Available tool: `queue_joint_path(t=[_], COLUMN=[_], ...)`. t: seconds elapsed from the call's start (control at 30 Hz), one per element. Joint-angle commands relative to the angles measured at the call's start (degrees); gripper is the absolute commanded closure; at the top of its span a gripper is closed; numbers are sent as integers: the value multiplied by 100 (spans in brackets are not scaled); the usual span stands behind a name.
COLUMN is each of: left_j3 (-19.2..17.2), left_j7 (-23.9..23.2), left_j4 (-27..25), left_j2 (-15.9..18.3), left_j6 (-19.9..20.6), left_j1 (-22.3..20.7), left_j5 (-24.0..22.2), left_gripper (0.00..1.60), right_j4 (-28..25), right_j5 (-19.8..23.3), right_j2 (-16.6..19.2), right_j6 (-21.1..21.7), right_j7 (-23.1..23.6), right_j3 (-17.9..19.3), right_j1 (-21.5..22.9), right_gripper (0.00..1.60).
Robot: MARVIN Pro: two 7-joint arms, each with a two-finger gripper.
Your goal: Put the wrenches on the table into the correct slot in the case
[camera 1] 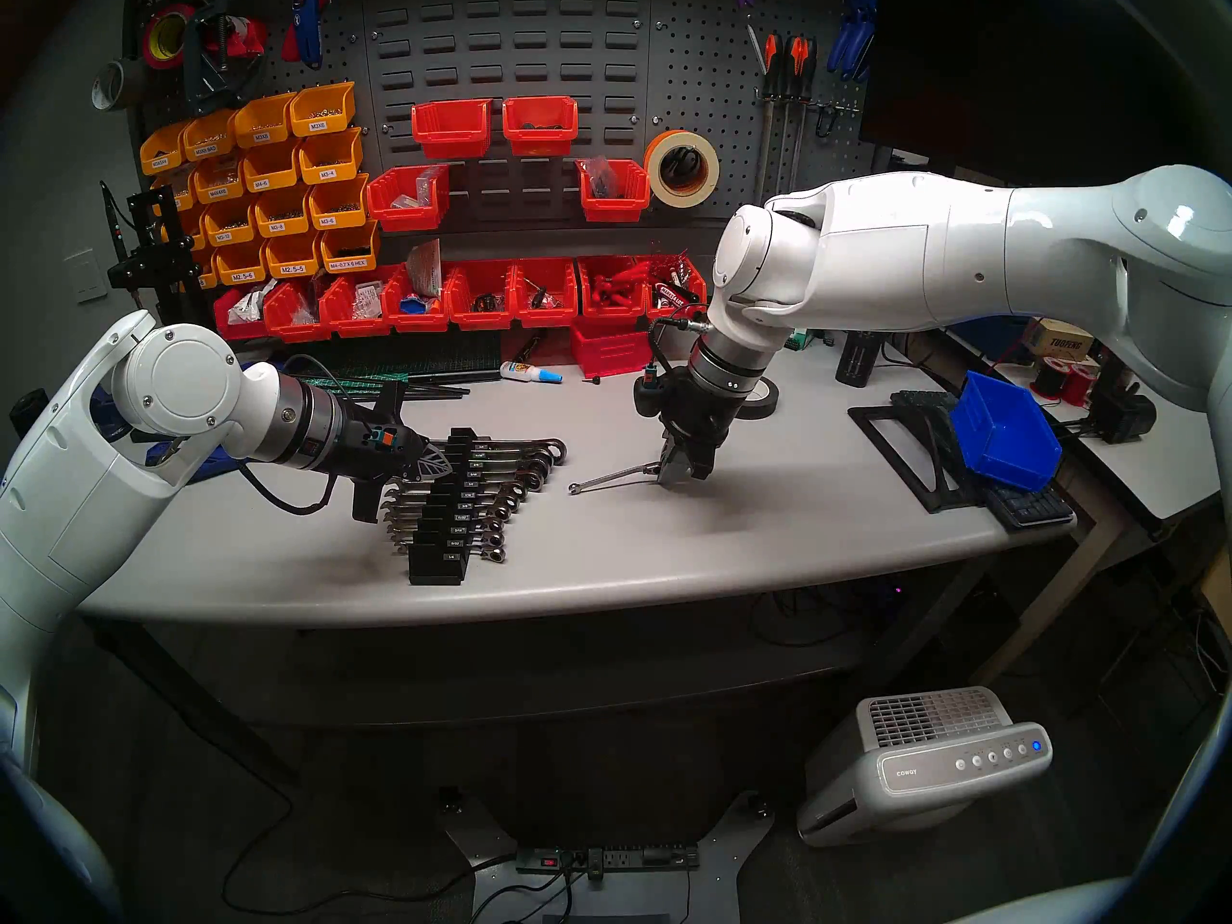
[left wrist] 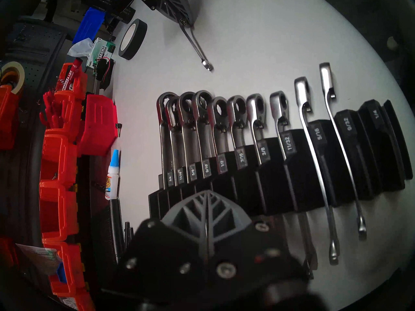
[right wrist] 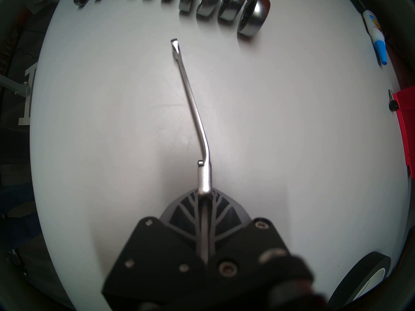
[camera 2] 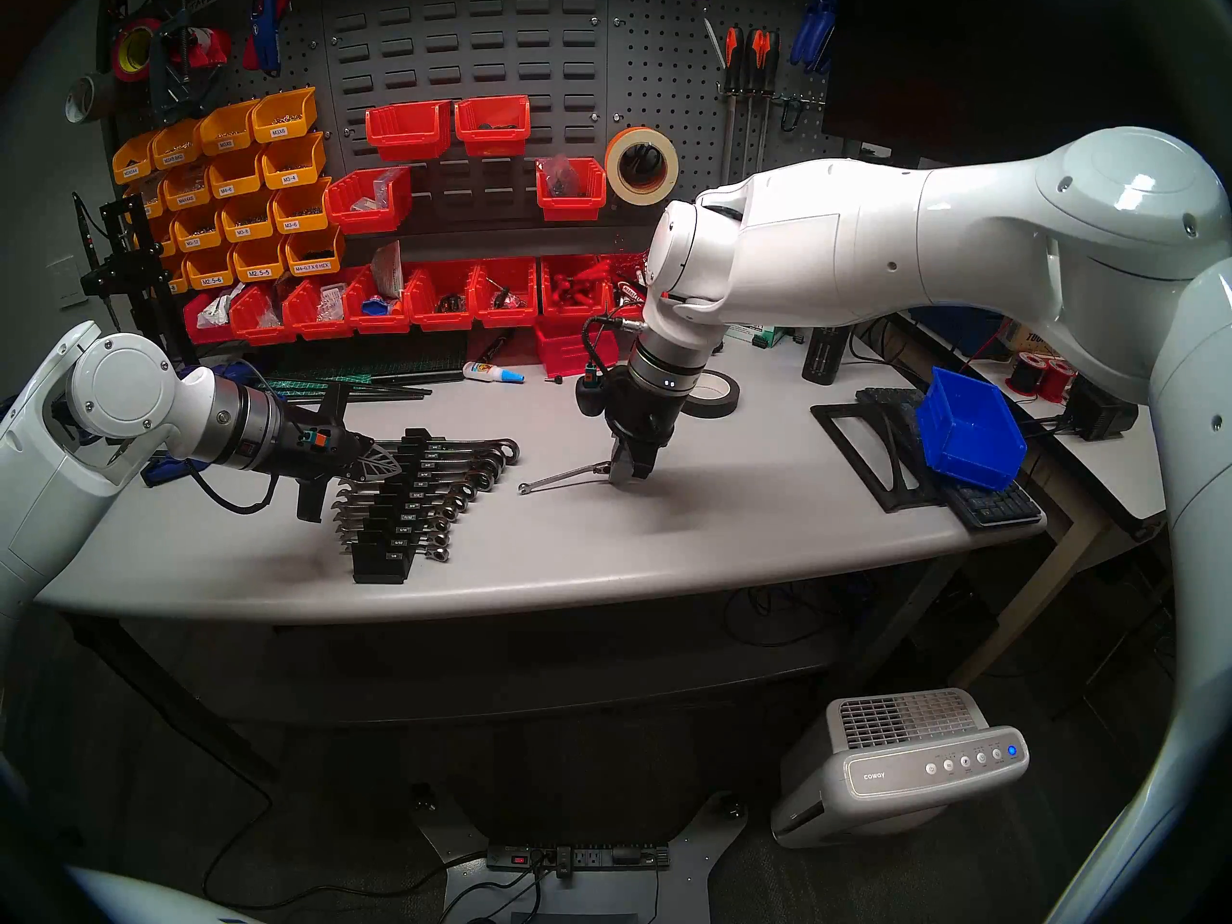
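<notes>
Case (camera 1: pixel 437 522) on desk (camera 1: pixel 667 556) before my left arm; small wrench (camera 1: pixel 610 481) right of it, tape roll (camera 1: pixel 760 396) behind.

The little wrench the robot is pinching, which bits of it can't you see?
- Held end of the small wrench: right wrist view, swallowed by shut jaws of the right gripper.
- Its size mark: too small in every view.
- Labels on the rack: head views, too tiny to read.
- Near ends of the racked wrenches: left wrist view, behind the left gripper.

case (left wrist: pixel 298 167): chrome wrenches slotted | small wrench (left wrist: pixel 197 45) apart on table (left wrist: pixel 258 45) | jaws closed
</notes>
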Motion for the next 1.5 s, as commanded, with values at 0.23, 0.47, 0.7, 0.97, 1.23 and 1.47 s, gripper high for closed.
queue_joint_path(t=[0.23,0.47,0.7,0.97,1.23,1.47], left_j3=[-12,-3,-16,88,228,239], left_j7=[168,168,273,414,604,732], left_j4=[28,48,46,175,373,540], left_j2=[-195,-244,-336,-589,-888,-1030], left_j6=[70,93,173,289,362,436], left_j1=[-256,-229,-200,-341,-520,-632], left_j5=[172,213,291,460,624,720], left_gripper=[160,160,160,160,160,160], right_j4=[-234,-341,-415,-447,-449,-414], right_j5=[-14,-3,7,16,12,13], right_j2=[186,262,309,345,345,316], right_j6=[48,74,90,108,114,113], right_j7=[-89,-147,-176,-192,-183,-162], right_j3=[-77,-87,-94,-90,-92,-93], right_j1=[22,53,65,55,40,12], right_gripper=[160,160,160,160,160,160])
